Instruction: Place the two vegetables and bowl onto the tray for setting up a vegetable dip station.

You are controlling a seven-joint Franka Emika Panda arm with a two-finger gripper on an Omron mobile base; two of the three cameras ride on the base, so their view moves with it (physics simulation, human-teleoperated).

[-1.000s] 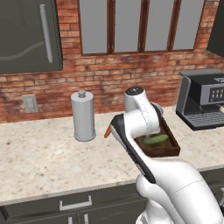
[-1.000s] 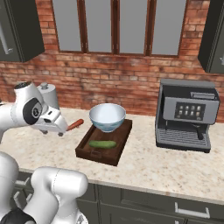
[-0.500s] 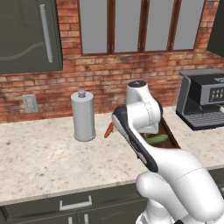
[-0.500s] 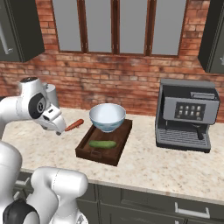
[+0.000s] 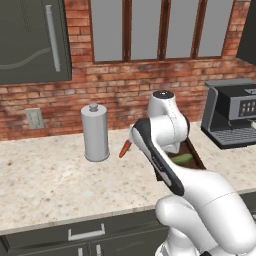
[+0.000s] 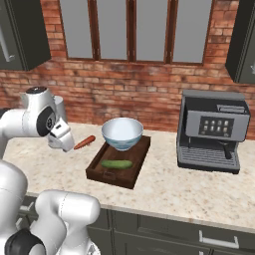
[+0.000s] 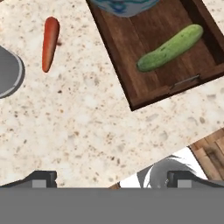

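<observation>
Up and to the left of the spread jaws, in the hand view, the carrot (image 7: 50,43) lies alone on the speckled counter (image 7: 87,131), its thick rounded end farthest from the jaws and its thin tip pointing back toward them. It is the one item not yet on the tray (image 7: 131,65), so fetching it looks like the step in hand. The gripper (image 7: 109,178) is wide open and holds nothing; only its two dark tips show at the bottom of that view.

To do this well, the hand should travel forward and left until the carrot sits squarely between the jaws, then turn so the fingers close across its narrow width, not along its length. Gripping near the thicker half would probably hold better, since the tapered tip could slip out. The grey canister (image 7: 8,72) stands just left of the carrot, so the outer finger needs room on that side during the descent.

Ahead and to the right of the jaws, the dark brown tray already carries the cucumber (image 7: 169,48), lying slantwise on its floor, and the bowl (image 7: 124,6), whose patterned blue side shows at the far edge. The carrot is smooth, orange-red and short. In the right base view it rests just beside the tray's left rim, apart from it.
</observation>
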